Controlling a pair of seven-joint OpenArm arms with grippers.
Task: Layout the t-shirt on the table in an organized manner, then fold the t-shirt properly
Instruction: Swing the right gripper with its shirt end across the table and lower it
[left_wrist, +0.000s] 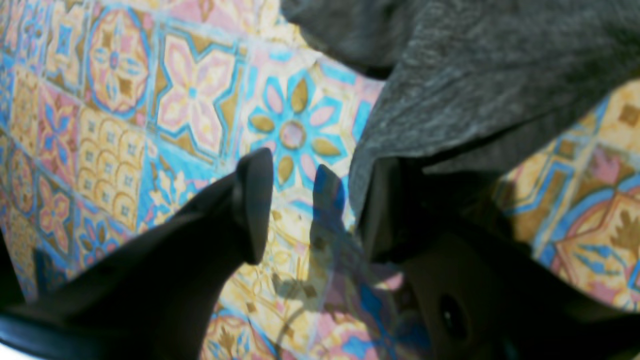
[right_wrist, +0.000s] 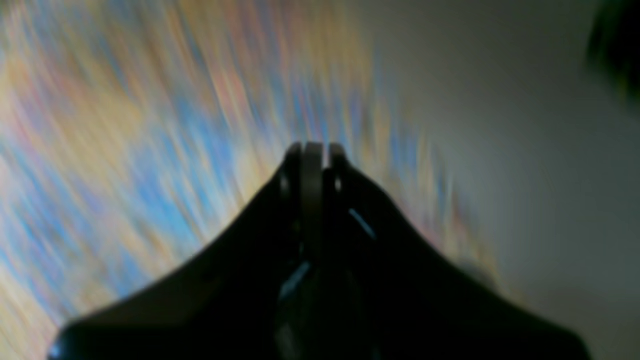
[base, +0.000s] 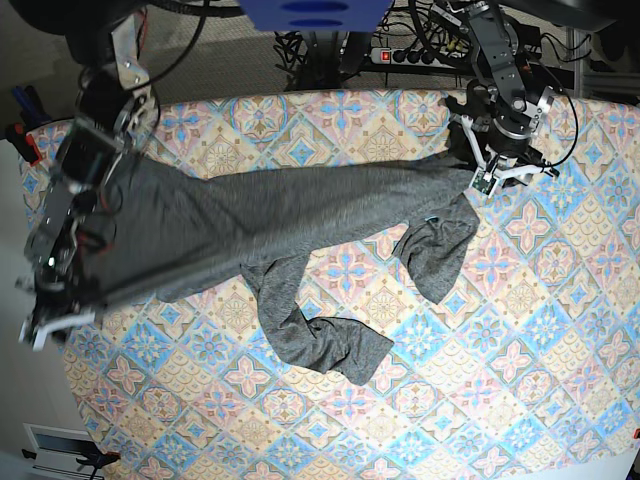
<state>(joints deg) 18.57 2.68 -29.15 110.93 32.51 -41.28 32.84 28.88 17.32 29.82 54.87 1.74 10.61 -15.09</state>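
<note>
Wrinkly dark heather-grey knit t-shirt (base: 290, 235) lying stretched across the pastel diamond-tiled table (base: 520, 340), black left gripper (left_wrist: 312, 210) spreading beside its edge, black right gripper (right_wrist: 315, 150) pressing together, view blurring.

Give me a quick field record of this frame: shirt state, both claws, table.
t-shirt: stretched between the two arms across the table, lower part and one sleeve bunched, not flat
left claw: jaws apart, shirt edge lying against one finger
right claw: shut; wrist view motion-blurred, and whether it grips the shirt cannot be told
table: patterned cloth, shirt over its far half
fold: not started
</note>
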